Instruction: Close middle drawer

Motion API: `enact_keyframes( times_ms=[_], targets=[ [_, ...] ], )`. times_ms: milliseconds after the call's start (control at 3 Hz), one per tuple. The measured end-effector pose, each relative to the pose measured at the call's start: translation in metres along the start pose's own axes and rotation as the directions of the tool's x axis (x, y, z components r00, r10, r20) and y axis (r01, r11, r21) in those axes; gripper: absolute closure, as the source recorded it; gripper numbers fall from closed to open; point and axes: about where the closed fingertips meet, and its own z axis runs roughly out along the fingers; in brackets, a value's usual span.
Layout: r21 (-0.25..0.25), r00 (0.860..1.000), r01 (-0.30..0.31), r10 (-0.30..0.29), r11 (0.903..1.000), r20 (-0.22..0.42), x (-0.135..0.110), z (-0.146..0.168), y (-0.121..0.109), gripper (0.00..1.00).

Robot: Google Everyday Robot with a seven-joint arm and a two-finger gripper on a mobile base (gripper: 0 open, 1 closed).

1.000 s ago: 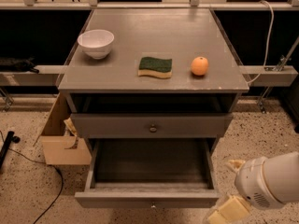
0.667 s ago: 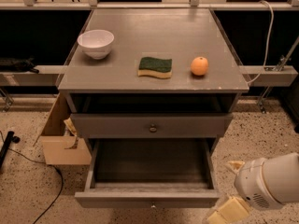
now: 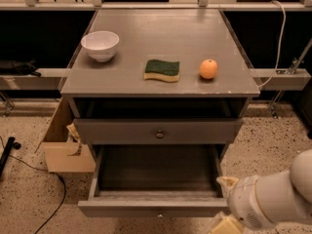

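**benchwatcher:** Standing right by it, only one angle to go on. The middle drawer [image 3: 151,208] is pulled way out at the bottom, and you can see straight down into its bare inside. The gripper [image 3: 225,225] is low at the drawer's front right corner, half cut off at the bottom edge. Honestly can't tell if it's spread or clamped.

**drawer_dan:** Anything move in the last second?

**benchwatcher:** Just the arm [image 3: 278,196]. It's drifted a bit left and in, so the wrist now overlaps that right corner where before it sat just clear of it. The drawer itself hasn't budged. The upper drawer [image 3: 158,130] with the brass knob sits further back than the lower front and hasn't moved either.

**drawer_dan:** So nothing's closed yet?

**benchwatcher:** Nope. I'd say it's lining up for the shove. My guess is it needs to get onto the flat front and push straight back. From the corner it could skew the drawer in its runners. The bowl [image 3: 100,45], sponge [image 3: 162,69] and orange [image 3: 208,68] up on the cabinet top [image 3: 161,28] are well out of the way.
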Motion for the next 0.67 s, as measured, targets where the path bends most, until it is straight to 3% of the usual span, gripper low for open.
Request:
enact_keyframes(
  times_ms=[667],
  targets=[
    [-0.104, 0.998, 0.056, -0.058, 0.993, -0.021, 0.022, 0.064, 0.061, 0.0]
  ],
)
